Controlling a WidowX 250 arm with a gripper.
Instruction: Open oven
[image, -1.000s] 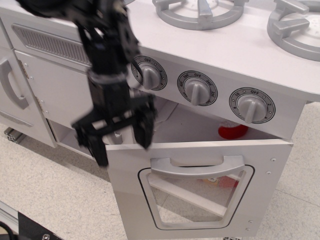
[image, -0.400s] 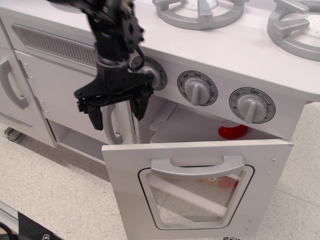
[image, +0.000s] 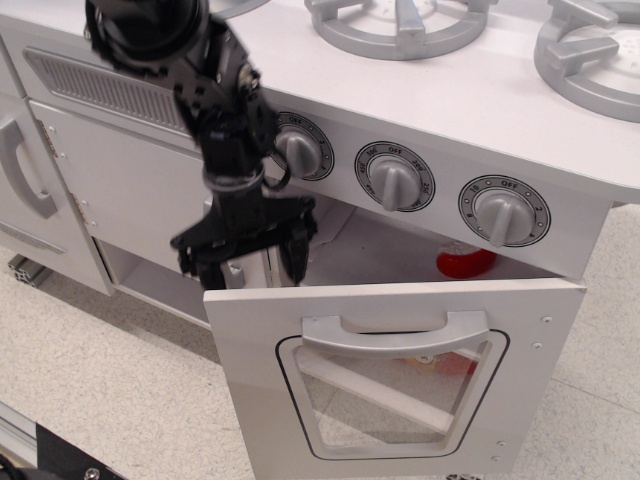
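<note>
The light grey oven (image: 400, 260) has its door (image: 395, 375) swung out sideways and partly open. The door shows a rounded clear window and a wide horizontal grey handle (image: 395, 335). Three grey dials (image: 395, 177) sit above it. My black gripper (image: 245, 262) hangs just above the door's top left corner, fingers spread and empty, in front of the oven's left side. A red object (image: 463, 262) lies inside the oven cavity.
A cabinet door with a vertical handle (image: 235, 270) stands behind my gripper. Another cabinet with a curved handle (image: 25, 170) is at far left. Grey stove burners (image: 400, 22) sit on top. The speckled floor (image: 110, 390) lies below.
My gripper rose from beside the door's left corner up toward the left dial, then came back down to just above the door's top left edge. The door has not moved.
</note>
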